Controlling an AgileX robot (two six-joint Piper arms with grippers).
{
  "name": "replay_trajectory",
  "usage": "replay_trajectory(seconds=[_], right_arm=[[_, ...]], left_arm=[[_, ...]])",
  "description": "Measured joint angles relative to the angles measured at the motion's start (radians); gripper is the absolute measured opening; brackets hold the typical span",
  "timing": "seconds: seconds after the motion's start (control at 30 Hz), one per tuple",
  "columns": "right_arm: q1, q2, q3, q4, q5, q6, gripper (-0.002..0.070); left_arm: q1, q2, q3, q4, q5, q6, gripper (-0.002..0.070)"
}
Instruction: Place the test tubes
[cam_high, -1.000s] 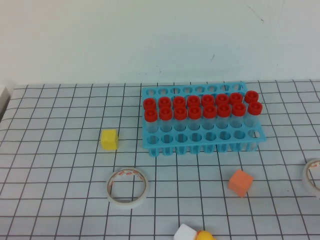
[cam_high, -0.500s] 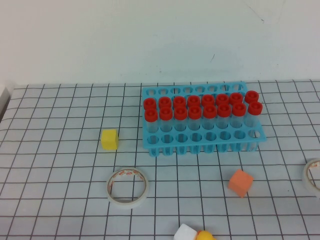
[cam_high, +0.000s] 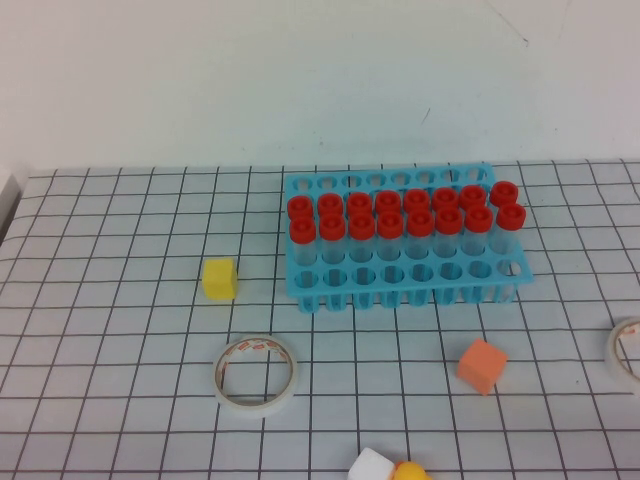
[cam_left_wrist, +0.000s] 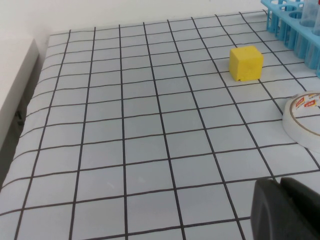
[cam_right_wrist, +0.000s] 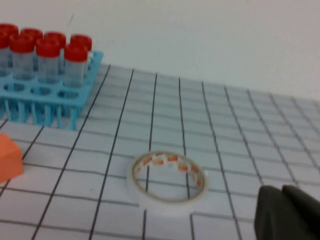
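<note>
Upright red-capped test tubes (cam_high: 418, 222) stand in the blue rack (cam_high: 410, 283) far across the tabletop (cam_high: 120, 330), ahead of both pressed-together claws: right claw (cam_right_wrist: 287, 210) near a tape roll (cam_right_wrist: 165, 205) seems nearer than left claw (cam_left_wrist: 282, 210) short of the yellow cube (cam_left_wrist: 246, 63).

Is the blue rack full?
Partly: rack holds red-capped tubes in two middle rows; front and back rows empty. Left gripper, right gripper: shut, away from rack.

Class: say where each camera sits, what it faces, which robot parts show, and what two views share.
High view: raised on the robot's side, angled down at the rack of test tubes; no arm shows.
Left wrist view: low, facing the yellow cube; left gripper in foreground, jaws shut.
Right wrist view: low, facing a tape roll; right gripper in foreground, jaws shut.
Shared: high and left wrist both show that cube.
</note>
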Motion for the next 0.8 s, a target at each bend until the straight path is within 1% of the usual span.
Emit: replay_trajectory(seconds=[0.07,0.13,0.2,0.47,0.8], right_arm=[[0.000,0.000,0.020,-0.007,0.053,0.072,-0.0001],[0.000,0.000,0.022,-0.013,0.128,0.100,-0.0001],[0.000,0.000,0.018,-0.015,0.150,0.112,-0.0001],[0.000,0.000,0.014,-0.020,0.162,0.150,-0.0001],[0.000,0.000,0.014,-0.020,0.162,0.156,-0.0001]], left_arm=[[0.000,0.000,0.000,0.000,0.000,0.000,-0.0001],[0.000,0.000,0.000,0.000,0.000,0.000,-0.0001],[0.000,0.000,0.000,0.000,0.000,0.000,-0.0001],[0.000,0.000,0.000,0.000,0.000,0.000,-0.0001],[0.000,0.000,0.000,0.000,0.000,0.004,-0.0001]])
